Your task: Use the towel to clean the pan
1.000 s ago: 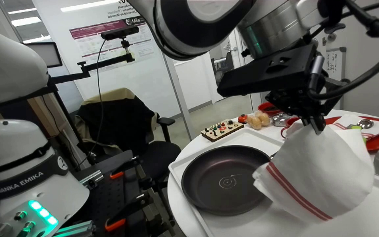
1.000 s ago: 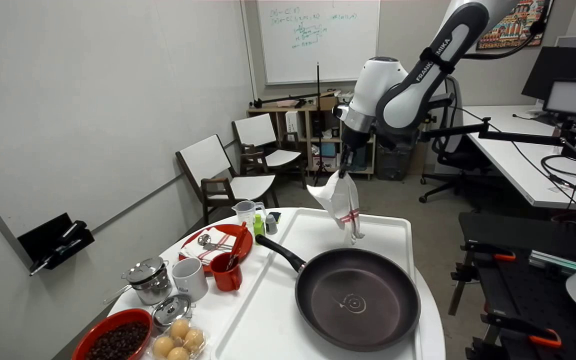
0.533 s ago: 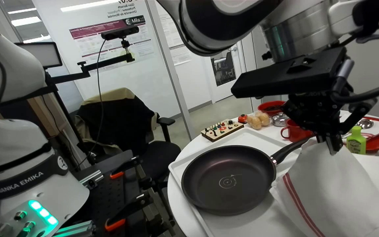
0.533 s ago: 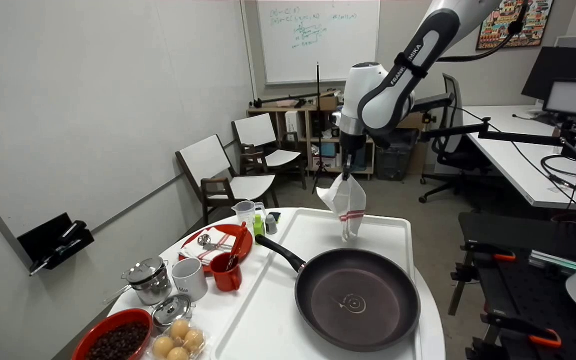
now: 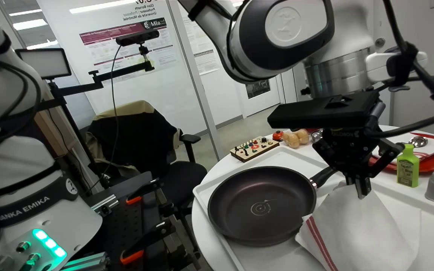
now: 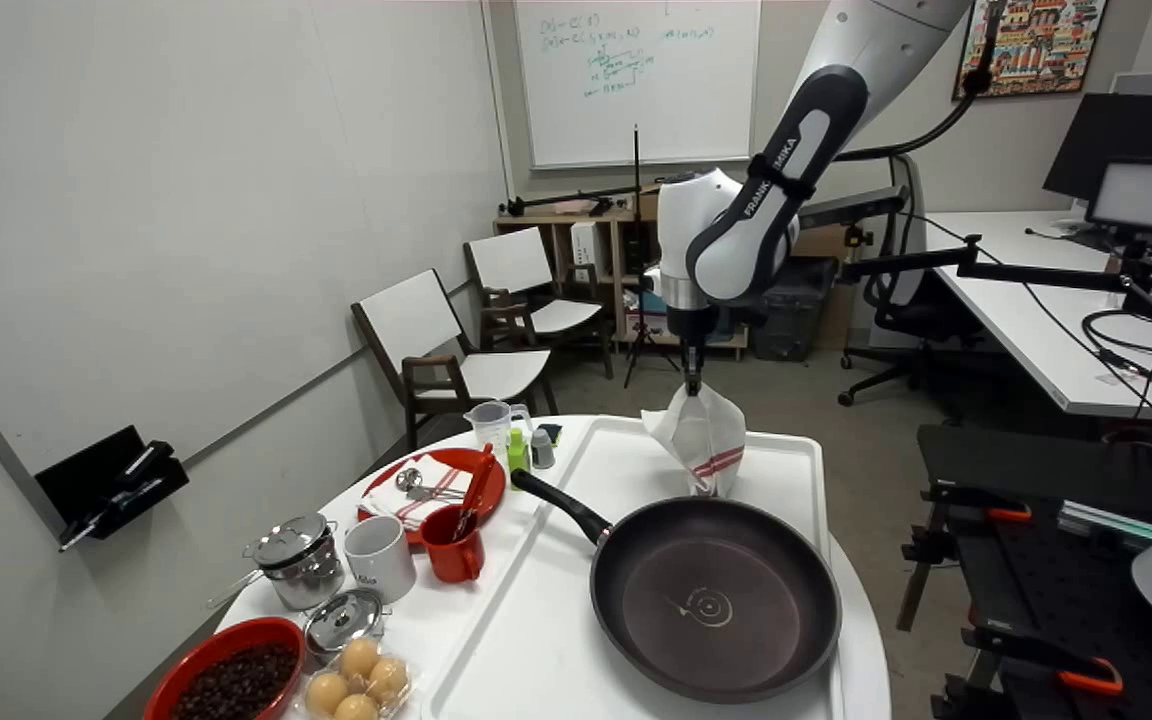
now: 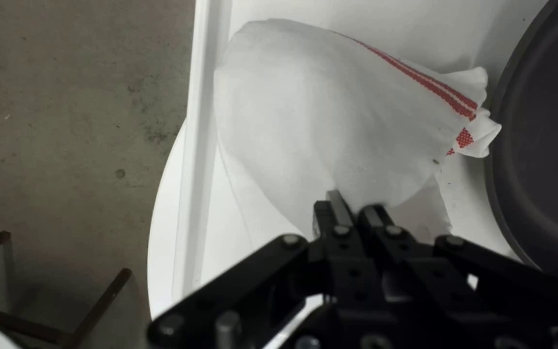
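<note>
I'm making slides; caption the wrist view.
Robotiq gripper pinching a red-striped white towel beside a black frying pan.

There were two striped towels (image 6: 704,430), one frying pan (image 6: 716,640), one tray (image 6: 526,660), two mugs (image 6: 382,565), four eggs (image 6: 359,658), one red bowl (image 6: 236,634), one green bottle (image 5: 407,165), two wooden armchairs (image 6: 501,380).

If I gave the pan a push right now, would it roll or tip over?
It probably won't roll: the pan sits flat on its base in the tray. It looks hard to tip, being wide with low sides. A push would more likely slide it, maybe swinging its long handle, which sticks out on one side.
</note>
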